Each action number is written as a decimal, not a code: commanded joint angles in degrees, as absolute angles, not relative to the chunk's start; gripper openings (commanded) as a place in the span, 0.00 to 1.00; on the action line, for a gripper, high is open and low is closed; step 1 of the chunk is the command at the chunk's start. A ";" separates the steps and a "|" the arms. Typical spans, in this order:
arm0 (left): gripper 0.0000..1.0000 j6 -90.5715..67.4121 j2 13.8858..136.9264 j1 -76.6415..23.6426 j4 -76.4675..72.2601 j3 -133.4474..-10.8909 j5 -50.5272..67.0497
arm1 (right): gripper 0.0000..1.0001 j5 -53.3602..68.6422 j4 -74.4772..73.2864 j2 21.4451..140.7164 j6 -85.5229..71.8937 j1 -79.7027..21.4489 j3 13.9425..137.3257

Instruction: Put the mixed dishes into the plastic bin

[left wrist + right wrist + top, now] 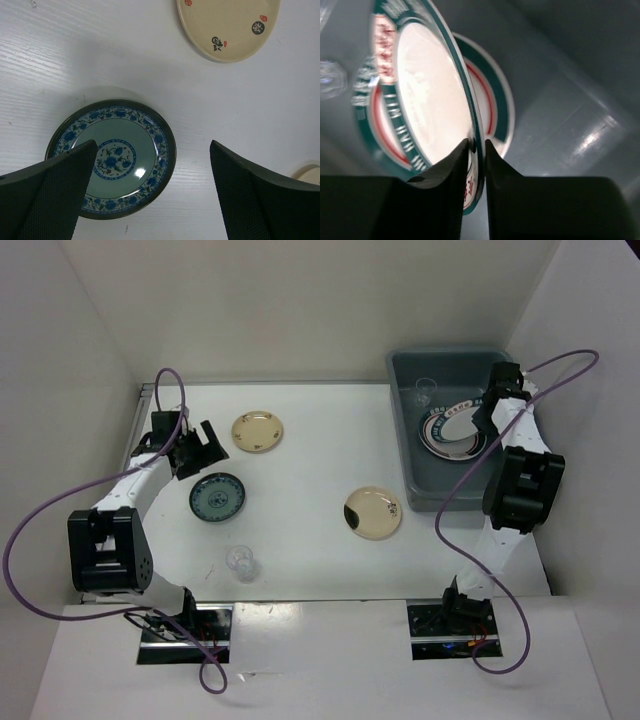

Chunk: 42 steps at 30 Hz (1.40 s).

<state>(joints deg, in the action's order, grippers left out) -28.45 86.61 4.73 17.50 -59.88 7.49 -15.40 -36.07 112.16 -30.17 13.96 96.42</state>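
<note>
Top external shows plastic bin (pixel 400 455) holding one rimmed plate (pixel 455 440), a clear cup (pixel 425 392); right claw (pixel 476 146) straddles a tilted plate (pixel 430 100) inside, grip uncertain. Left claw (pixel 152 144) gapes over teal plate (pixel 117 160); cream plates (pixel 257 431), another cup (pixel 241 562) wait on counter (pixel 320 450).

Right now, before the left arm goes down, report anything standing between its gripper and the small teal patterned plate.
Nothing visible does. The left gripper hangs open above the teal patterned plate, which lies uncovered on the table below the fingers. The cream plate lies farther off, apart from it.
</note>
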 commanded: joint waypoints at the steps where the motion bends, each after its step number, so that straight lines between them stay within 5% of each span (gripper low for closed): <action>1: 1.00 -26.81 87.54 4.83 15.82 -59.59 7.21 | 0.24 -18.19 -36.65 114.79 -29.53 15.46 95.37; 7: 1.00 -26.28 87.54 4.83 15.82 -59.07 7.21 | 0.24 -17.67 -36.65 117.60 -30.06 16.00 94.22; 14: 1.00 -26.28 87.54 4.83 15.82 -59.06 6.68 | 0.39 -14.86 -37.70 120.84 -30.06 16.00 94.22; 23: 1.00 -26.28 88.07 4.83 14.77 -59.06 5.63 | 0.48 -10.12 -38.32 118.13 -30.06 16.00 93.08; 30: 1.00 -30.13 90.00 7.02 11.53 -59.77 2.12 | 0.64 -13.10 -37.72 101.19 -29.36 7.92 89.31; 35: 1.00 -33.40 93.42 7.56 0.28 -59.06 1.05 | 0.67 -11.69 -36.39 86.77 -27.17 -1.65 87.63; 42: 0.90 -35.68 110.97 7.56 -8.52 -68.89 16.42 | 0.69 -0.46 -31.04 77.00 -27.16 -12.48 81.93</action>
